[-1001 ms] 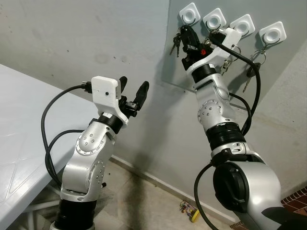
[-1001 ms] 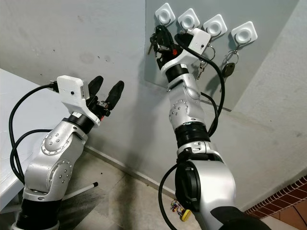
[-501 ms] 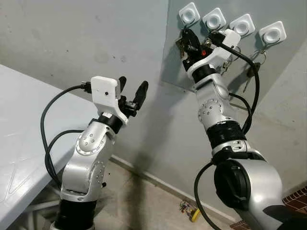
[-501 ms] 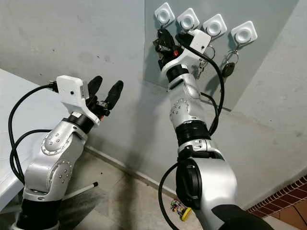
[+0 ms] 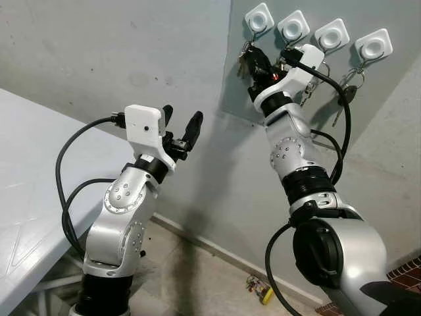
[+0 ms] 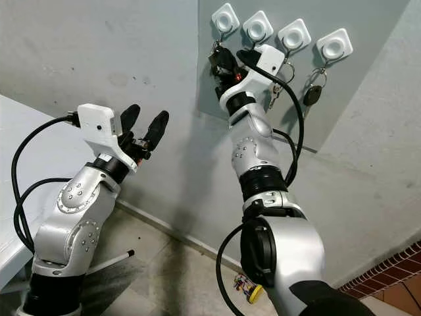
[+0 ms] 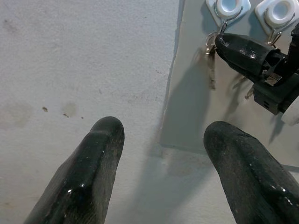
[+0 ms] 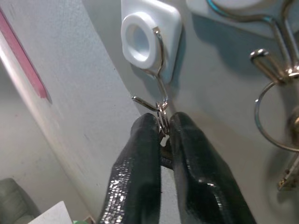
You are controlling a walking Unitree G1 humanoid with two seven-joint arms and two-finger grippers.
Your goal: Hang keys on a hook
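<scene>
While its left tool (image 5: 182, 128) hangs wide open at nine o'clock, a humanoid's right tool (image 8: 163, 128) reaches the wall hooks.
Pinched between the fingers, the key ring (image 8: 162, 113) sits on the leftmost hook (image 8: 150, 39).

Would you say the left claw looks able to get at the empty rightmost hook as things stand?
Probably not directly. The left claw hovers open, well left of the board, and the right arm, its right claw pinching a key ring at the leftmost hook, stands across the way to the rightmost hook.
</scene>
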